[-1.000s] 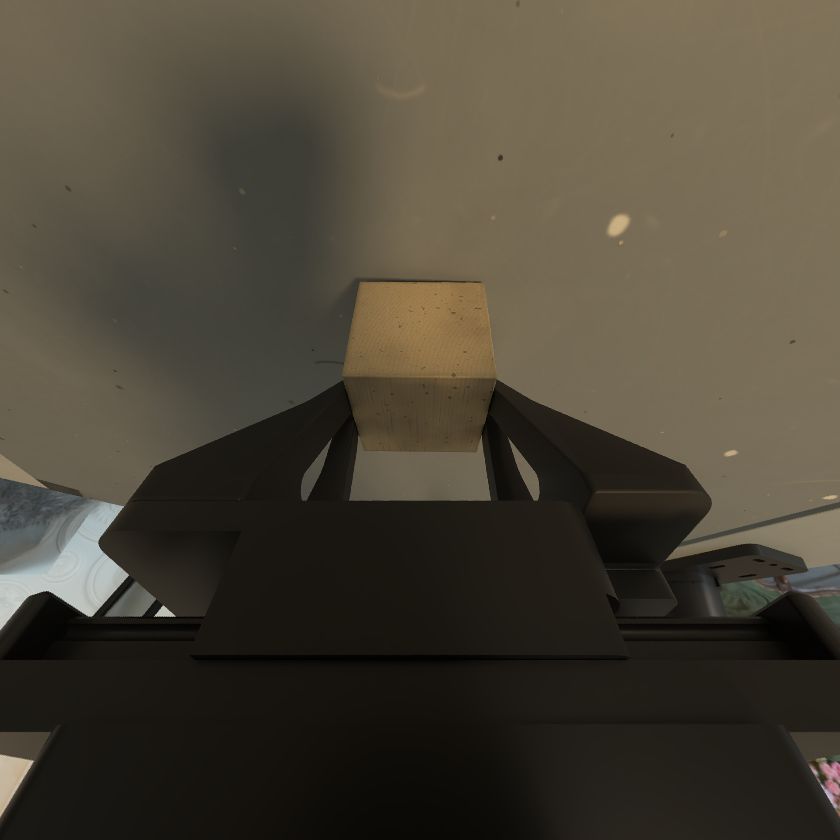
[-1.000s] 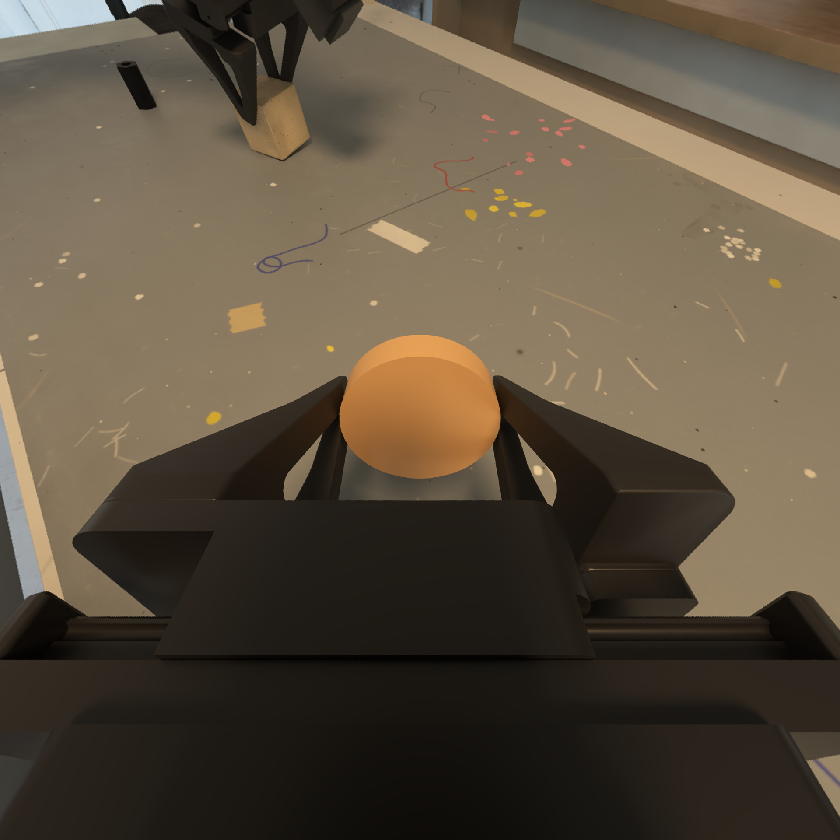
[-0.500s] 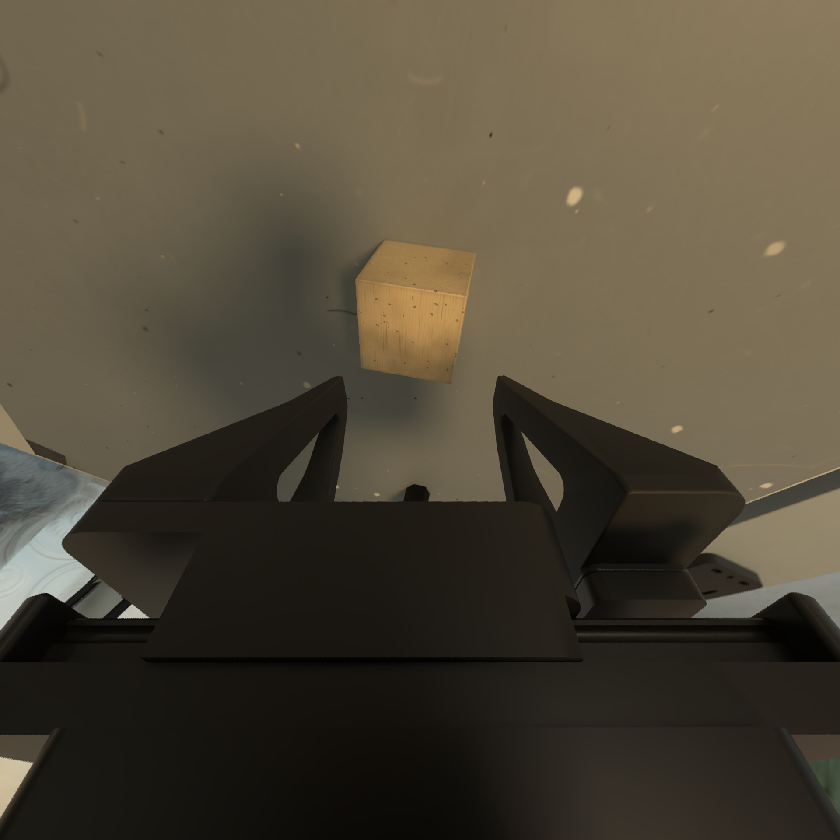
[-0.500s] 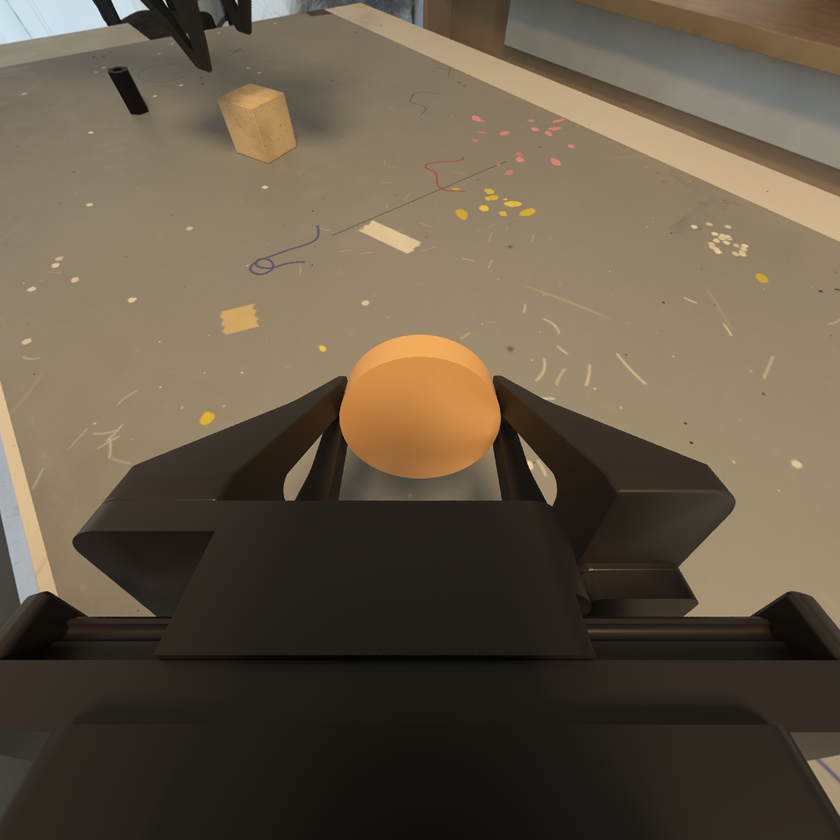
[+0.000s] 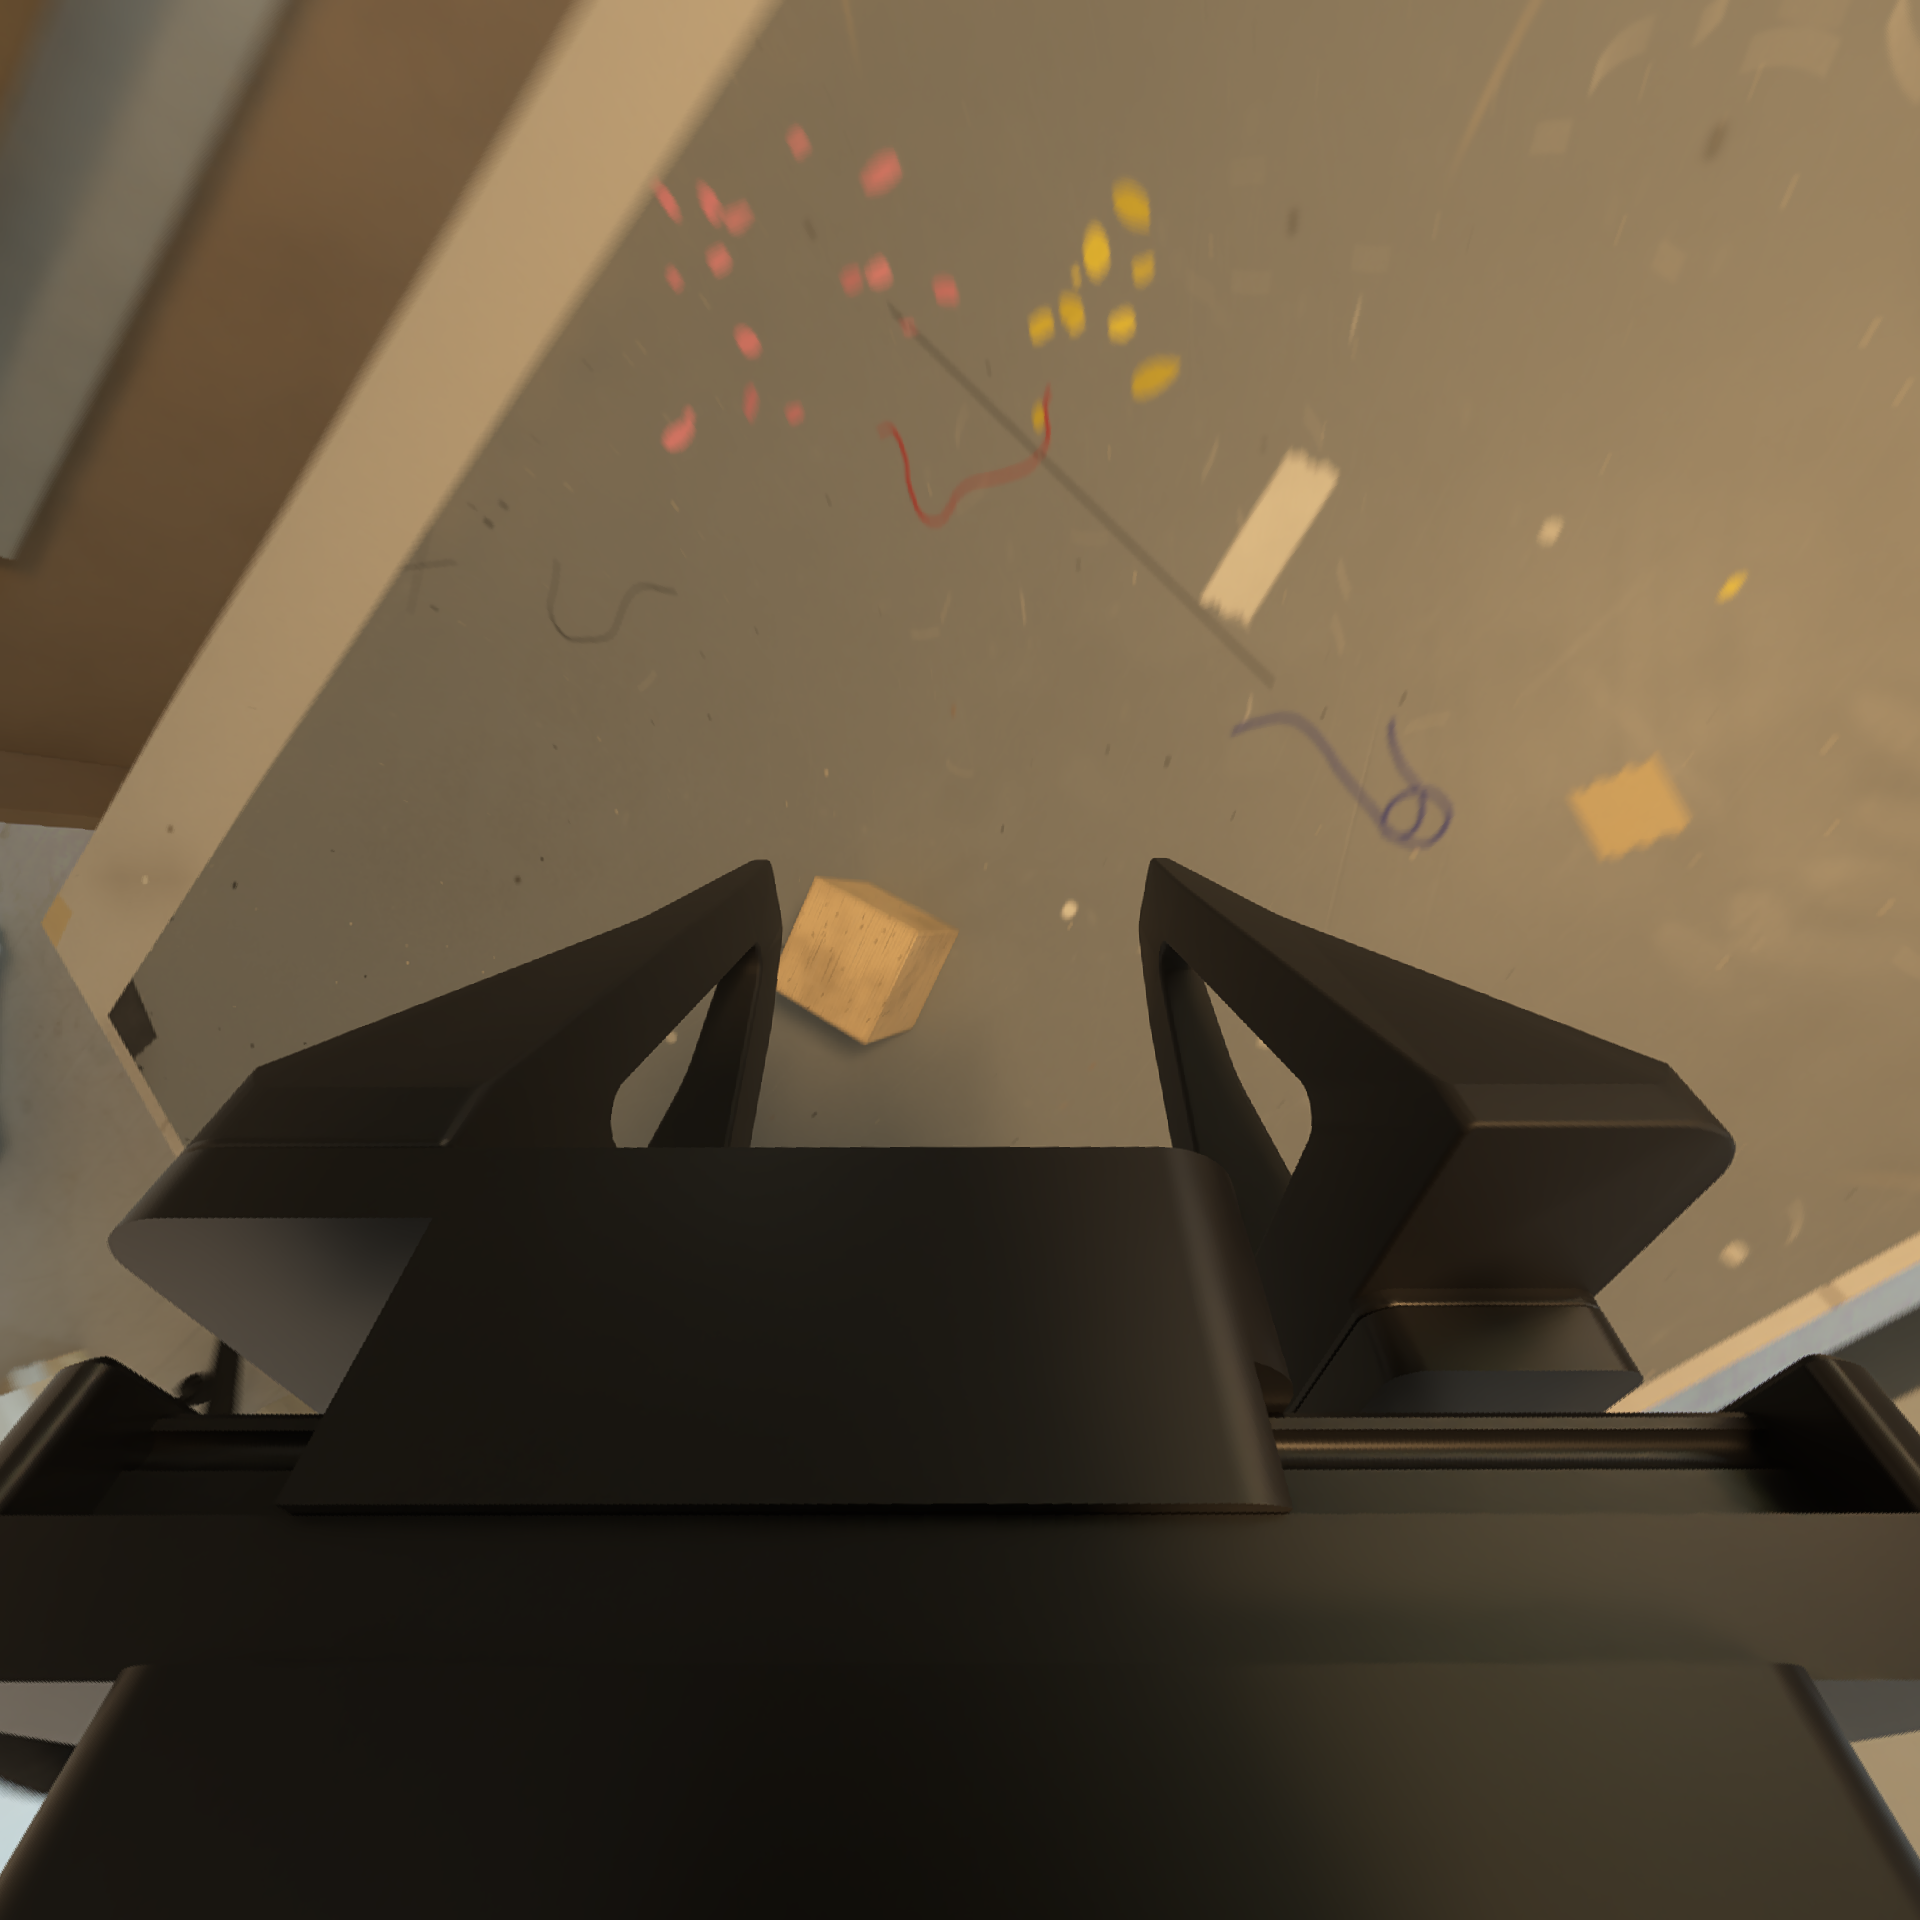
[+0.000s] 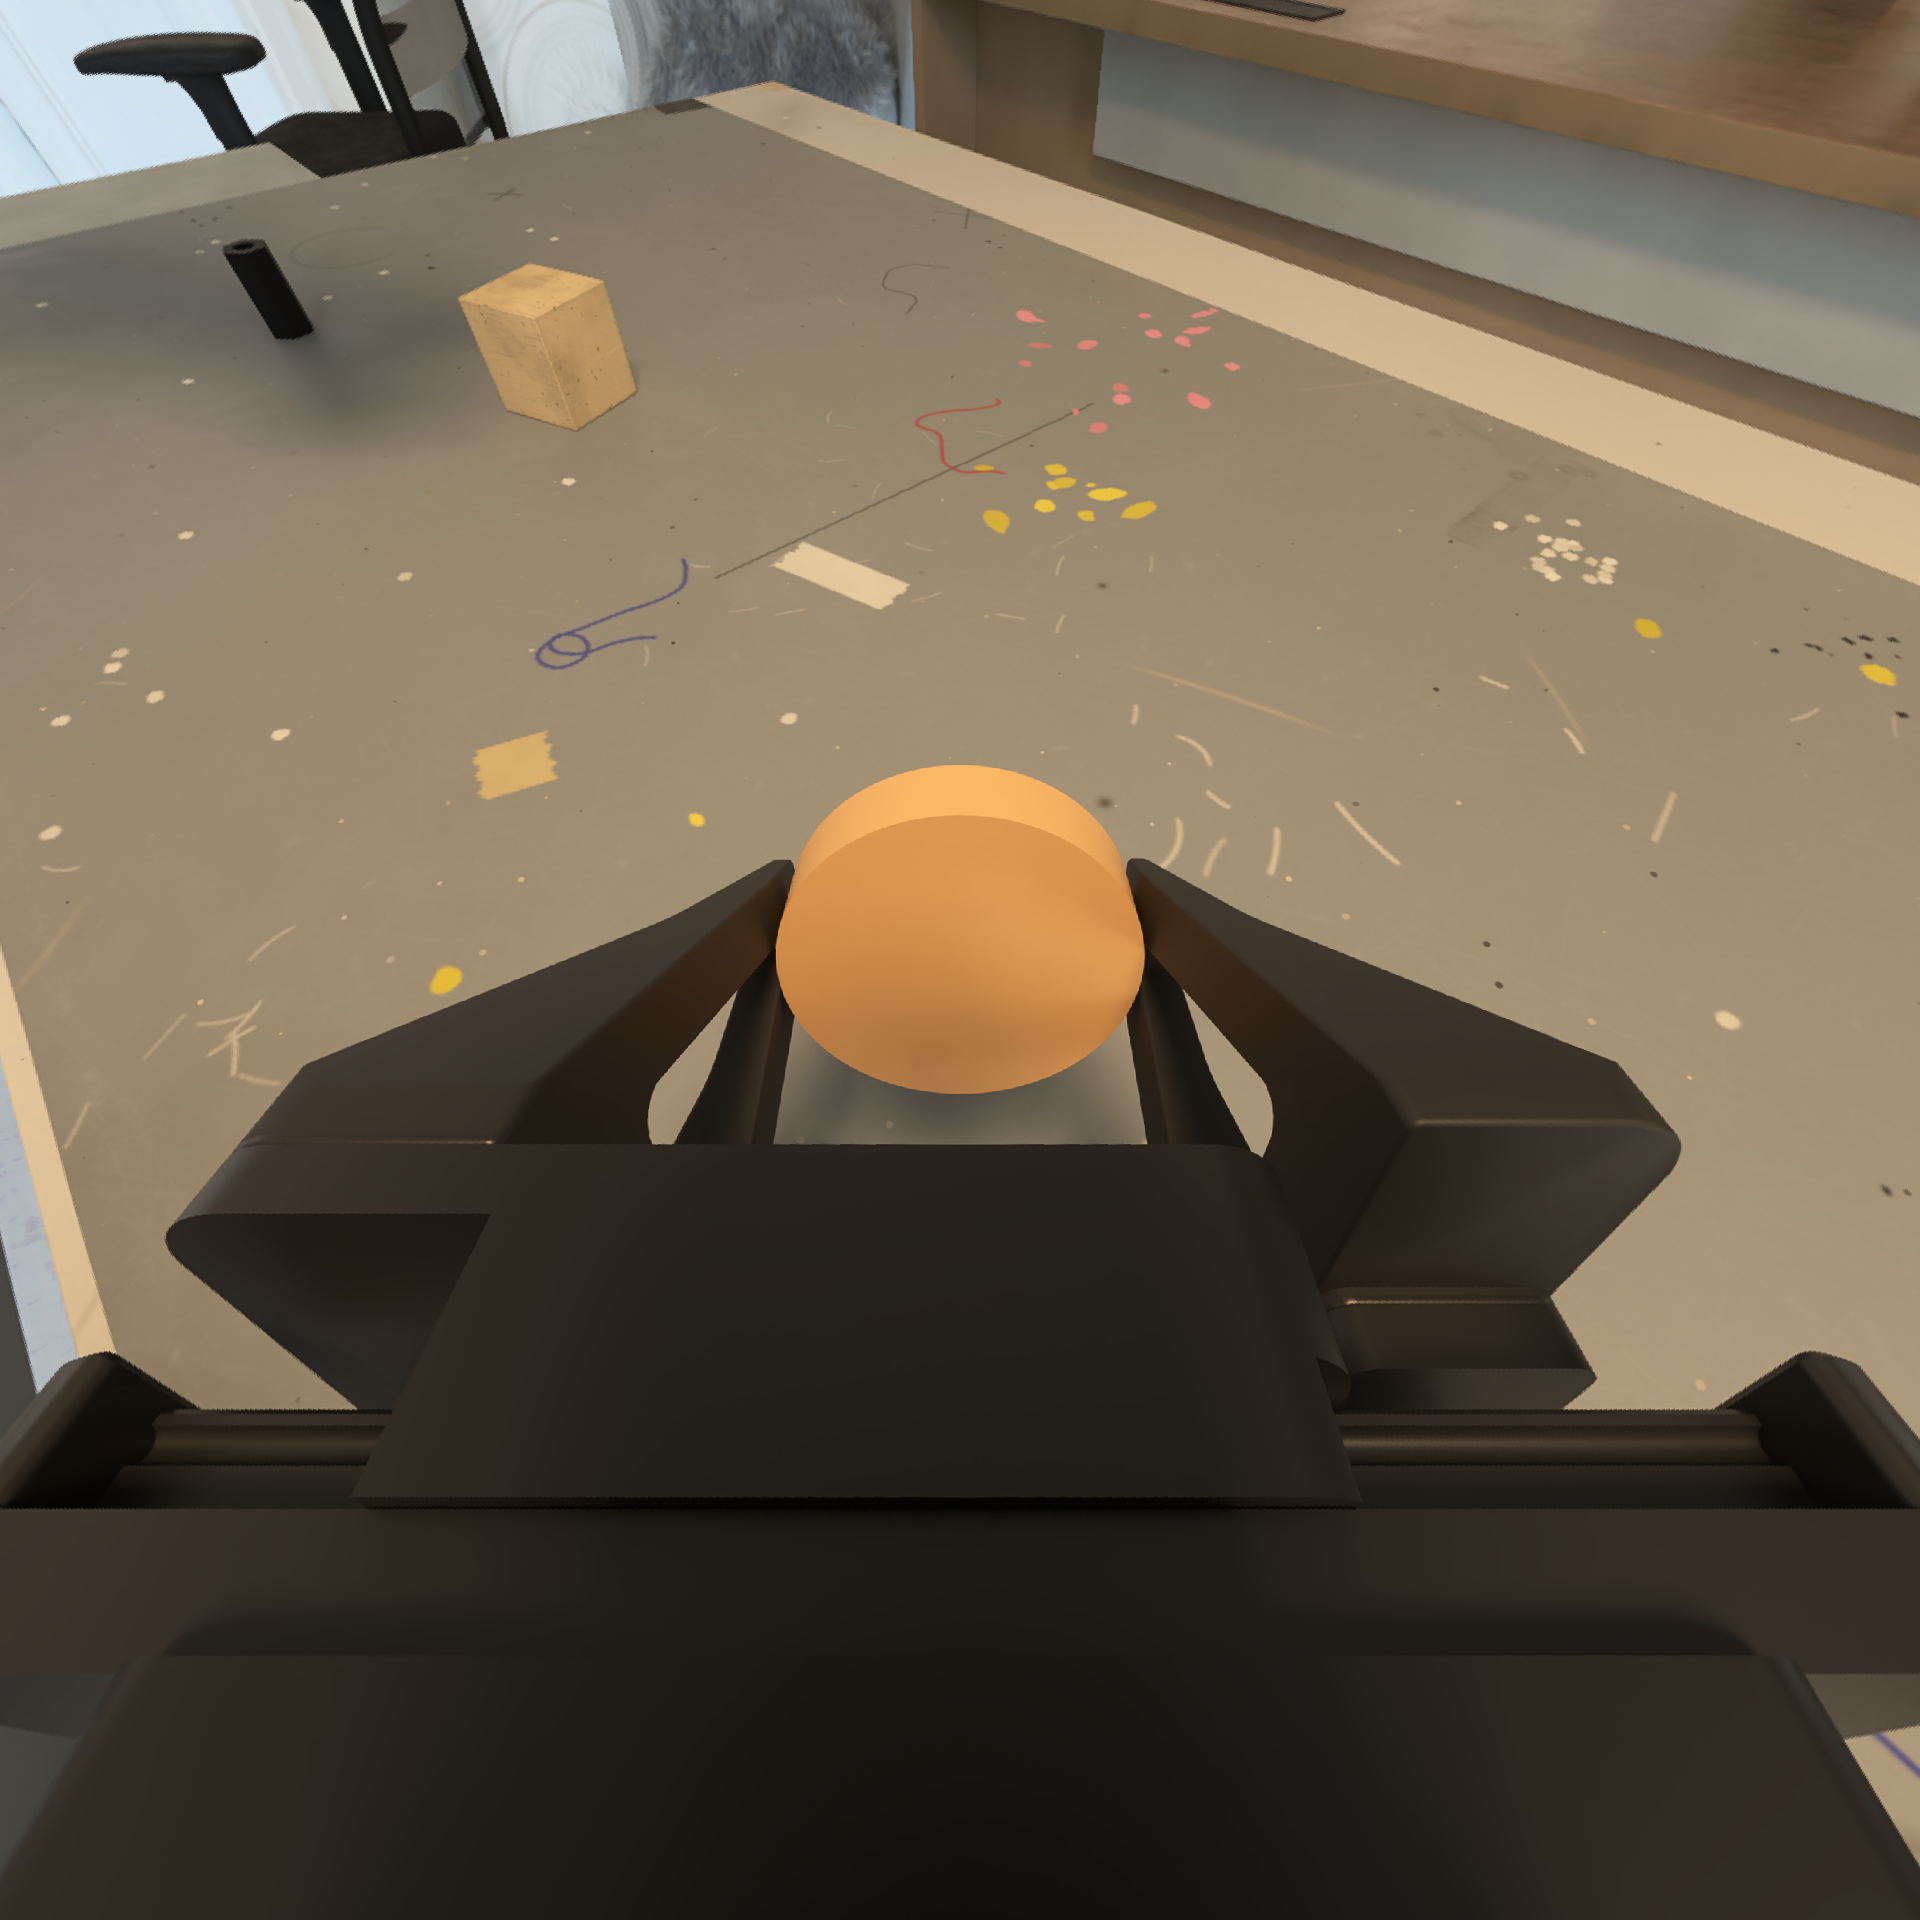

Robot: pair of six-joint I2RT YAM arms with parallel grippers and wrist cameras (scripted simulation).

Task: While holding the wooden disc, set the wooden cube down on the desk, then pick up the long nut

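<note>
Meanwhile the right gripper grips the wooden disc by its rim, one finger pressed against each side, so that the disc's flat orange face points back at the wrist camera and the piece hangs above the desk.

Farther off on that same grey, paint-flecked surface, the wooden cube rests alone, touched by nothing. Just to its left in the right wrist view lies the long nut, a short black tube with its bore visible at the far end; the two are near each other but clearly apart.

The left gripper has its jaws spread wide with nothing between them. From its own camera the cube appears below, on the desk, close beside the tip of the finger on the picture's left side, though raised well clear of it. The nut does not show in this view.

A strip of white tape, a tan tape square, a blue scribble, a red squiggle and yellow spots mark the desk between the disc and the cube. An office chair stands beyond the far desk edge.
</note>
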